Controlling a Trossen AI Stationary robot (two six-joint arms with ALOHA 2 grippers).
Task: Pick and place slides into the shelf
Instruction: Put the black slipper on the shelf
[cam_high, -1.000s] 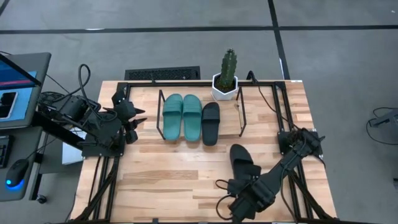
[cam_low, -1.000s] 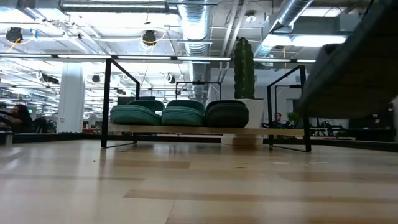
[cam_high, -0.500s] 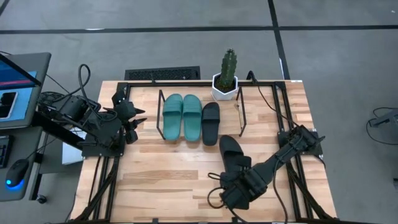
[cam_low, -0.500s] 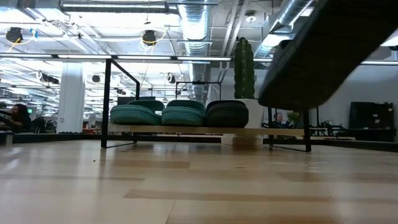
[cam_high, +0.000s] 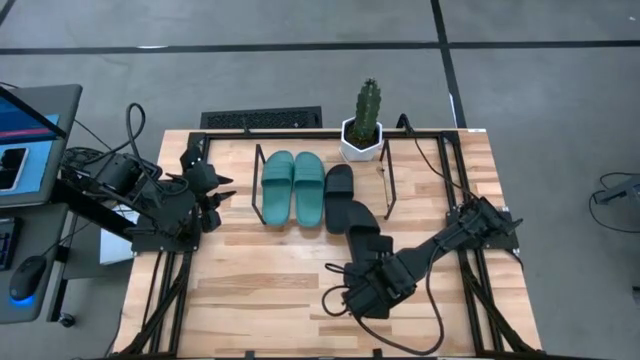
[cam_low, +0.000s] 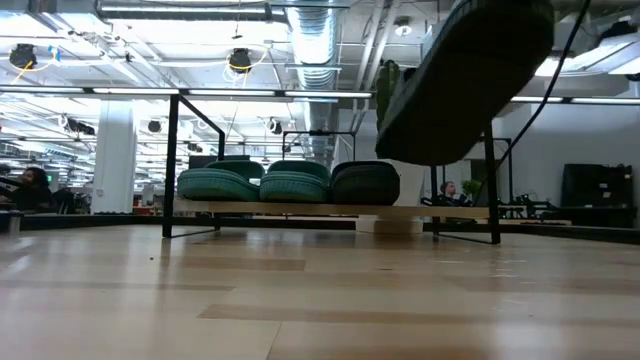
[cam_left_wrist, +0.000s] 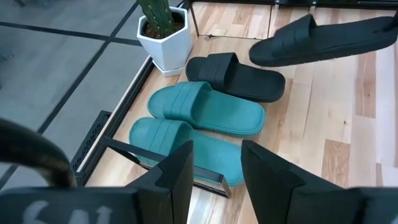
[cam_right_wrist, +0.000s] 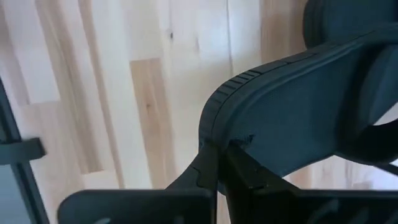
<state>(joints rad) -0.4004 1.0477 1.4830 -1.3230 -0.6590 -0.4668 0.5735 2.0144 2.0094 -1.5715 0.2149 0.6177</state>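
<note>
Right gripper (cam_high: 368, 262) clamped on black slide (cam_high: 362, 226)

Two teal slides (cam_high: 292, 188), two black slides (cam_high: 339, 196), one cactus (cam_high: 368, 108)

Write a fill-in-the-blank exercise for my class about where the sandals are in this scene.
1. The shelf holds ___ sandals in all.
2. The right claw is shut on a ___ sandal in the air.
3. On the shelf, the black sandal lies nearest the potted ___.
4. The left claw holds ___.

Missing words: three; black; cactus; nothing
</note>
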